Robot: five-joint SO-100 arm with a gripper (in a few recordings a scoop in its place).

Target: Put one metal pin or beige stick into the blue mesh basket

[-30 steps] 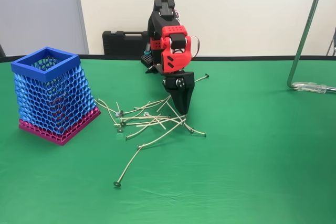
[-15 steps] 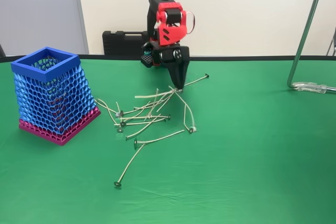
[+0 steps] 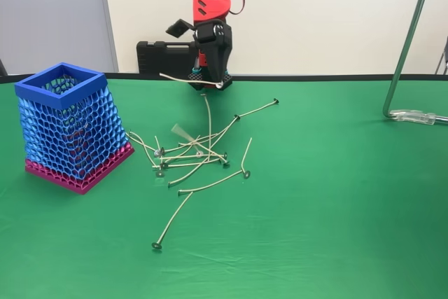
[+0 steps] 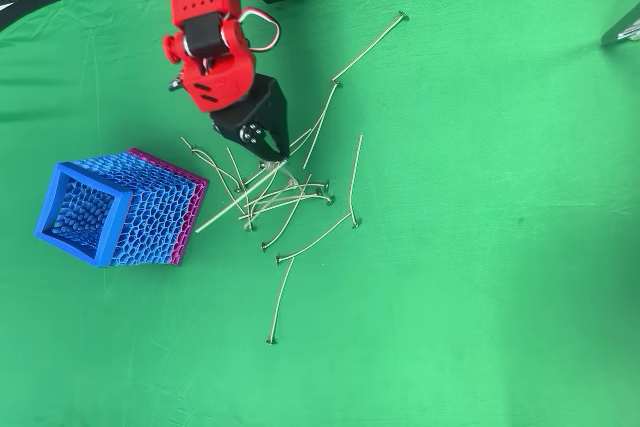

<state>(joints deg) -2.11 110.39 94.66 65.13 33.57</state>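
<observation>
The blue mesh basket, with a dark-blue rim and magenta base, stands on the green table at the left. A loose pile of thin metal pins lies to its right. My red and black gripper hangs above the far side of the pile, shut on one pale pin. The held pin sticks out leftward toward the basket. Below the gripper another pin looks nearly upright; I cannot tell whether it hangs or lies flat.
A black case sits at the back edge behind the arm. A metal stand rises at the right, its foot on the table. Open green cloth lies in front and to the right of the pile.
The gripper has risen from the pile and swung back toward the arm's base, carrying one pin up. Several pins in the pile were dragged and shifted.
</observation>
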